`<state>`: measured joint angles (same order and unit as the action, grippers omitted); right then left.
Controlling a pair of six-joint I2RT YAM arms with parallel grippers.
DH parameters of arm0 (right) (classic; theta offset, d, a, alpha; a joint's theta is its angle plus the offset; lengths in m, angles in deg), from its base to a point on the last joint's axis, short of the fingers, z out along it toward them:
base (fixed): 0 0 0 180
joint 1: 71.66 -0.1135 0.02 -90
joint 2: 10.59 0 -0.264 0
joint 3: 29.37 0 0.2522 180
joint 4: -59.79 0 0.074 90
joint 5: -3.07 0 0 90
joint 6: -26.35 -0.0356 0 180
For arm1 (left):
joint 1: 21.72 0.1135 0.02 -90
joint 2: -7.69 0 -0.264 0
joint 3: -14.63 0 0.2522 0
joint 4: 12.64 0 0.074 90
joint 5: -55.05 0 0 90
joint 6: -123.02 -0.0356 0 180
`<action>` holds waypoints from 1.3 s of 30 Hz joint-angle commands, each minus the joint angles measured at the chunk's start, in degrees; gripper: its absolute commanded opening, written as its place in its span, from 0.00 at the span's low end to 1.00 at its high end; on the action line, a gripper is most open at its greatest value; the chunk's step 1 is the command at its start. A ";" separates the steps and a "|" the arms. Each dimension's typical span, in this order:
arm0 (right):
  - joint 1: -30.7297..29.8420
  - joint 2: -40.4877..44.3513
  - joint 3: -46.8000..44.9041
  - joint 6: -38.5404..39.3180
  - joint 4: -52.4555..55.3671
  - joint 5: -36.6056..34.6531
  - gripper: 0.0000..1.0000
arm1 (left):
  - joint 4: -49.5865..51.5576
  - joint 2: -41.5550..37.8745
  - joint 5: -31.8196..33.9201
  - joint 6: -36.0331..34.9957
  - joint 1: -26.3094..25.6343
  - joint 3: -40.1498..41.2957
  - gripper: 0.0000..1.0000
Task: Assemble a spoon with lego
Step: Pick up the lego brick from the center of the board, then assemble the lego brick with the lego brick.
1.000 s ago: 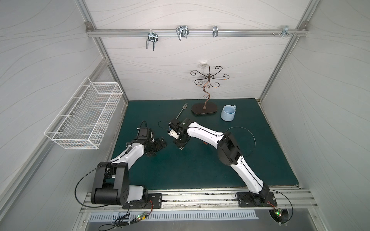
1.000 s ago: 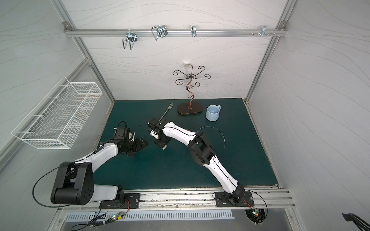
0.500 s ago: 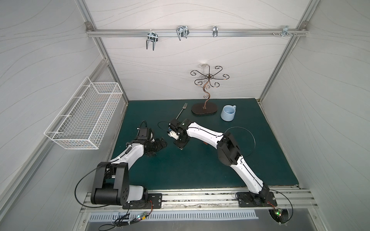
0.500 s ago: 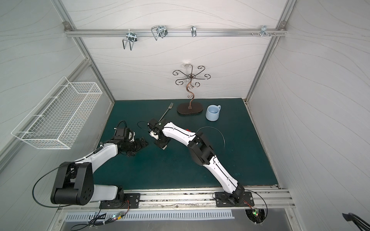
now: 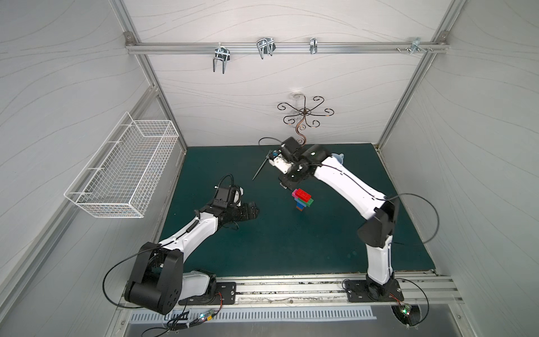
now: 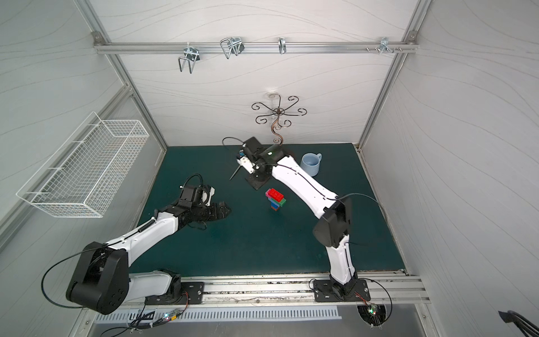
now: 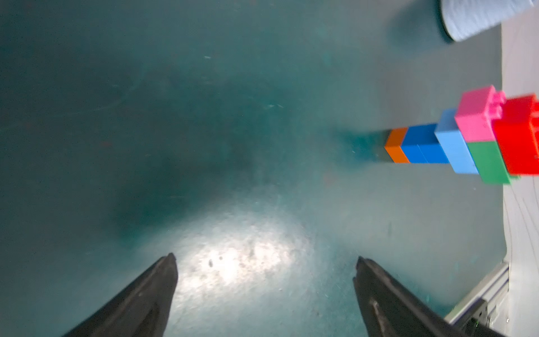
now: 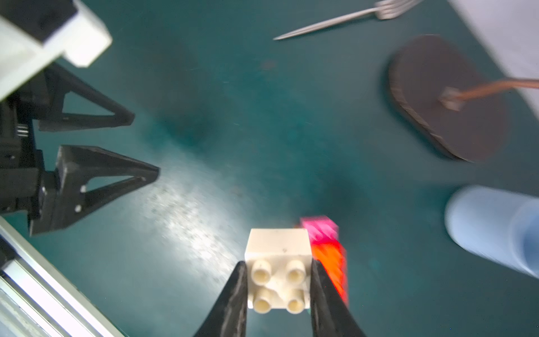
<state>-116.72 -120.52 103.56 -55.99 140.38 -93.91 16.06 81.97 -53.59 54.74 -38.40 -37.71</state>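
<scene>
The spoon [image 5: 302, 200] [image 6: 275, 199] stands upright on the green mat as joined lego: orange at the bottom, then blue, light blue, green and pink, with red on top. In the left wrist view the spoon [image 7: 466, 140] lies off to the side of my open, empty left gripper [image 7: 264, 262] [image 5: 253, 213]. My right gripper [image 8: 278, 264] [image 5: 285, 183] is shut on a cream lego brick [image 8: 277, 248], studs facing the camera. It hangs just above and beside the stack's blurred pink and red bricks [image 8: 326, 245]. The cream brick is hidden in both top views.
A silver fork [image 5: 262, 168] [image 8: 335, 20] lies on the mat behind the stack. A light blue mug [image 6: 310, 163] [image 8: 493, 227] and a metal tree stand [image 8: 449, 99] [image 6: 277, 113] sit at the back. A white wire basket [image 5: 122, 169] hangs on the left wall.
My right gripper has closed on the cream brick and the arm has risen and swung toward the back, uncovering the standing stack. The left gripper stays open and has moved right, toward the stack.
</scene>
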 commanded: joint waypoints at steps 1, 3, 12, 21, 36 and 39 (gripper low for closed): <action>2.53 1.77 -6.52 5.03 5.59 -0.65 0.19 | -3.47 1.74 0.35 -3.58 -3.63 -3.74 1.00; 3.75 2.91 -9.23 6.33 5.94 -1.08 0.19 | -3.79 3.03 0.35 -4.20 -5.27 -4.67 1.00; 5.47 2.09 -14.72 9.11 3.14 -0.48 0.18 | -4.83 4.95 -0.26 -5.11 -8.54 -5.80 1.00; 5.31 -0.48 -10.73 8.79 2.69 -0.28 0.17 | -4.65 5.25 0.26 -5.06 -8.71 -5.80 1.00; 5.84 -3.87 -8.68 8.92 1.97 0.22 0.17 | -3.97 5.88 0.62 -5.19 -8.71 -6.15 1.00; 6.00 -4.38 -8.52 8.95 1.88 0.52 0.17 | -3.91 5.80 0.88 -5.24 -8.71 -6.21 1.00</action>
<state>-111.23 -123.93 93.77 -47.51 142.15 -94.41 13.65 87.37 -53.56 50.63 -46.91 -41.39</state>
